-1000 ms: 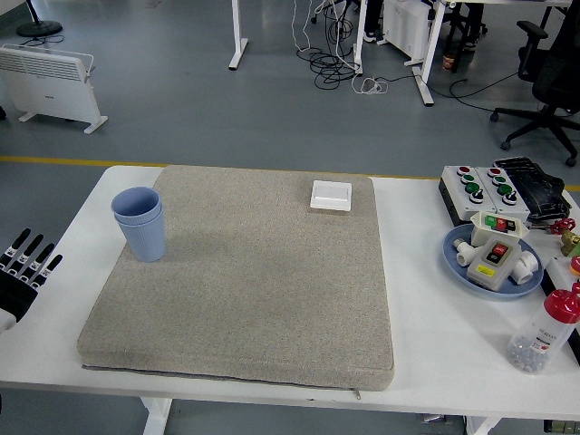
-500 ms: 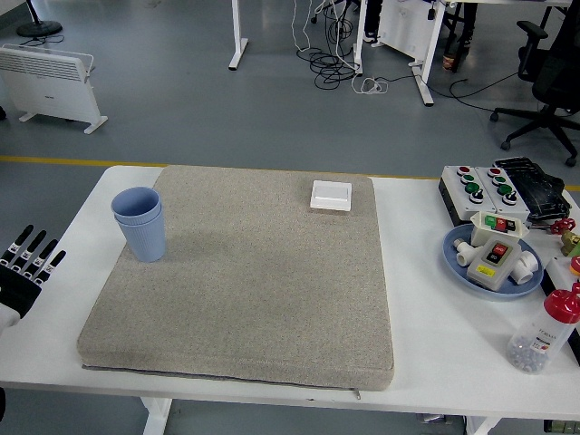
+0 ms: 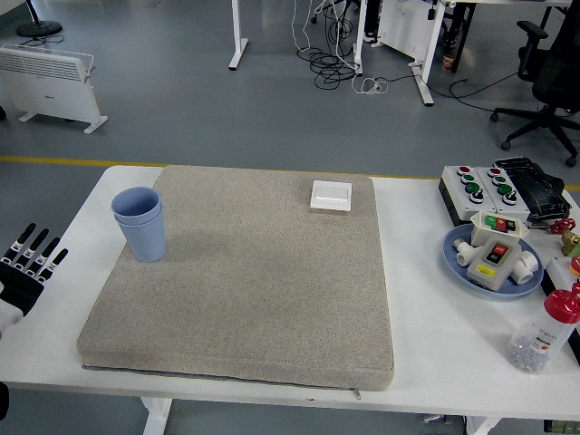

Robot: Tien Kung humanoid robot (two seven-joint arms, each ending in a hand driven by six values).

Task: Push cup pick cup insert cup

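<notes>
My left hand sits at the table's left edge, near the front, fingers straight and fanned a little apart, holding nothing. My right hand is out of view. Just inside the pad's left edge, toward the far corner, stand the blue cups; I read two rims there, one cup already nested inside the other, upright on the grey fabric. So I judge the inserting part done, or else the stack is my starting point and I am about to push it; I cannot tell which from here.

If I go in next, I want to come at the stack from its left side, low on the wall, palm flat, so it slides across the fabric instead of tipping. The pad looks soft and grippy, so a high contact would topple it.

Farther right, a white switch plate lies at the pad's far edge. Past the pad, near the table's right edge, are a button box, a blue plate of parts and a red-capped bottle, all well apart from the cups
</notes>
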